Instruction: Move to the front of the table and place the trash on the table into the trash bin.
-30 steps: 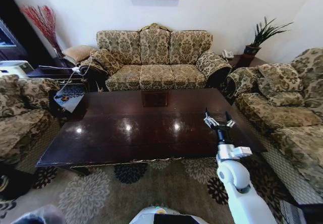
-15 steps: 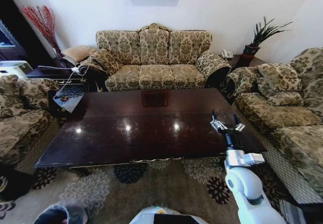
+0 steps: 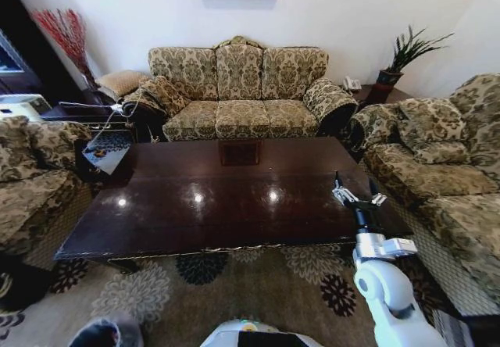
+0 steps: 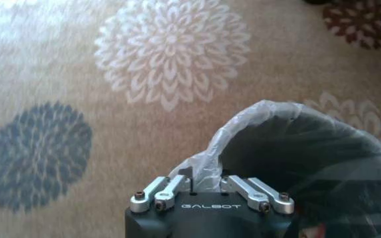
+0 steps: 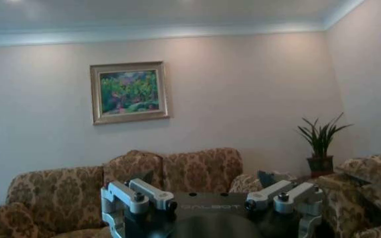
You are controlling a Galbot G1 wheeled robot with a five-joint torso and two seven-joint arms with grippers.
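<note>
The right arm (image 3: 387,300) had a glossy white rounded shell ending in a black wrist. Both grippers had silver linkages with black screws. The left gripper (image 4: 207,191) housing was black, marked "GALBOT".

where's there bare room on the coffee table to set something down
The glossy dark brown wooden coffee table looks bare from its square inlay to the near edge. Only the near right corner is crowded, where the open right gripper hovers beside the floral armchair.

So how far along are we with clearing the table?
Looks nearly done: the table top shows bare glossy wood. In hand: the left tool is opening at the bin liner's rim, over the carpet; the right tool hangs open, empty, above the table's right end. Left: apparently nothing.
</note>
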